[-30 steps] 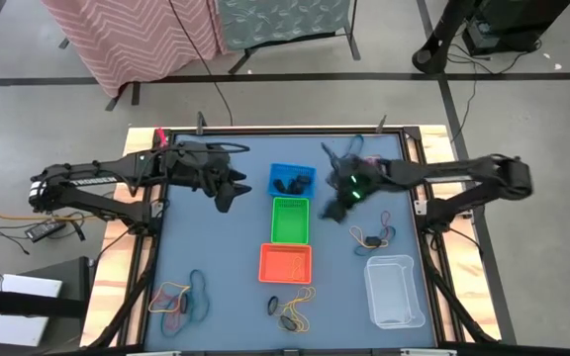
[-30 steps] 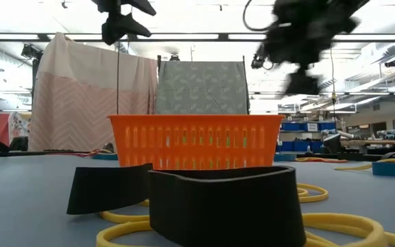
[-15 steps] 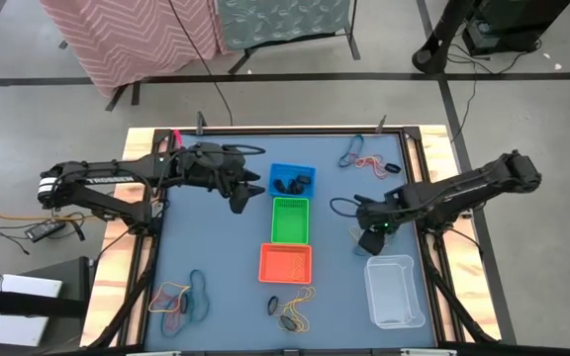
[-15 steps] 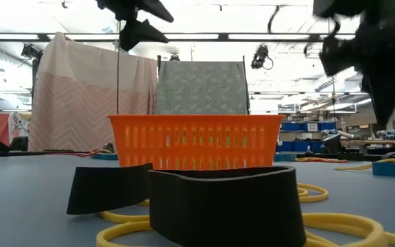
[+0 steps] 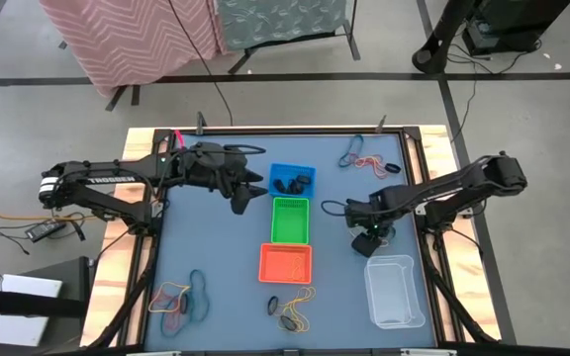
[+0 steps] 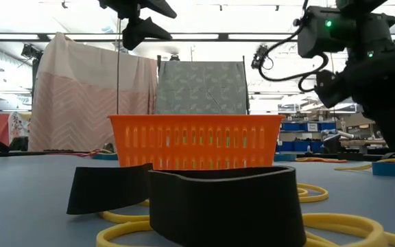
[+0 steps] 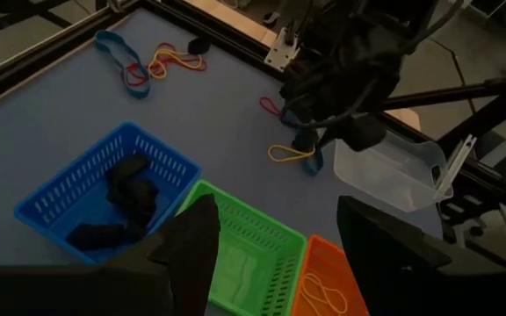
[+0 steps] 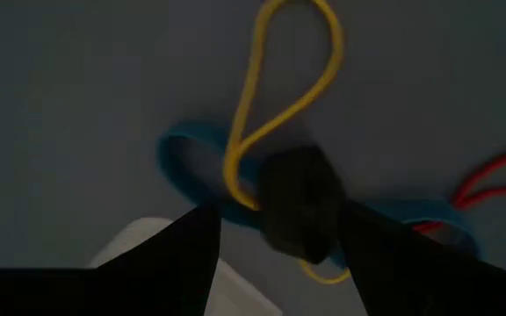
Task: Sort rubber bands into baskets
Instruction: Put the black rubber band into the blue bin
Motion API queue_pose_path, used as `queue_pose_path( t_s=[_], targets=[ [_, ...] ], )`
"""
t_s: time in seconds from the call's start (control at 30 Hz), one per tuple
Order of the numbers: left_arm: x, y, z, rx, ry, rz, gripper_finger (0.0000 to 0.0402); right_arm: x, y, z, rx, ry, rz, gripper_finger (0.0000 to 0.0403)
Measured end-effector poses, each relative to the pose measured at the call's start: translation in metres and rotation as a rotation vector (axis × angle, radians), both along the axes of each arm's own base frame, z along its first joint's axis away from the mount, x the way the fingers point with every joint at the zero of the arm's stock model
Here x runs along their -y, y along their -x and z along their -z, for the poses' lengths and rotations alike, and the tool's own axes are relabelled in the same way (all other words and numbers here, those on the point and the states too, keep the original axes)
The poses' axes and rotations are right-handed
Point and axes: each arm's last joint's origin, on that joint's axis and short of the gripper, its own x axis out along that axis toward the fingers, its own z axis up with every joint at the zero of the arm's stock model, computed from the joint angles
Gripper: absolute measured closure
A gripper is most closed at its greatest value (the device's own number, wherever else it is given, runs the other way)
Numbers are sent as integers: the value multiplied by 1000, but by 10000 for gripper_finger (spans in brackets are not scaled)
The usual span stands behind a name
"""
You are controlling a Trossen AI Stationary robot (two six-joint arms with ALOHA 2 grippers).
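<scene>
Desk point(image 5: 216, 237): blue top, wooden side rails, both arms reaching in from either side.

Clear tub point(image 5: 395, 290) is seen near the right front corner of the desk, with nothing visible inside. In a column down the middle, three small baskets are set: blue basket point(image 5: 292, 179) farthest back, holding several black bands; green basket point(image 5: 290, 220) just in front of it; orange basket point(image 5: 285, 263) in front again, with a yellow band seen on its floor from the left wrist view.

Left gripper point(image 5: 246, 195) is held above the desk just left of the blue and green baskets; jaws are seen part open in the left wrist view, with nothing between them.

Right gripper point(image 5: 368, 235) is lowered close to the desk just behind the clear tub, over a small tangle of bands. In the right wrist view its jaws are part open and closing, with a black band between the fingertips and a yellow band point(image 8: 271, 105), a teal band point(image 8: 191, 171) and a red band point(image 8: 495, 175) lying directly beneath.

Loose rubber bands are noted in three further clusters: a group point(image 5: 361, 155) at the back right corner, a group point(image 5: 181, 297) at the front left, and black and yellow ones point(image 5: 292, 309) just in front of the orange basket
</scene>
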Motion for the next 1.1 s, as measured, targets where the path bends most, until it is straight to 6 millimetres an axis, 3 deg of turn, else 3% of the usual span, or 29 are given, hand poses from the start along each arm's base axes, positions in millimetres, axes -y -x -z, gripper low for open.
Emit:
queue_pose_path(
  t_s=[0.3,0.43,0.53,0.8,0.93,1.1],
  targets=[
    [0,0,-1,6,0,0,169,-2,-9,23,-89,-3,-7,216],
    [0,0,-1,7,1,-3,169,-1,-10,18,-65,15,-8,301],
    [0,0,-1,6,2,-8,169,0,-11,-2,2,63,-22,381],
    [0,0,-1,6,0,-11,169,17,0,-66,141,197,47,393],
    [-1,0,-1,5,-7,-18,169,23,5,-73,160,166,79,391],
    [-1,0,-1,5,-8,-18,170,18,0,-65,114,77,35,396]
  ],
)
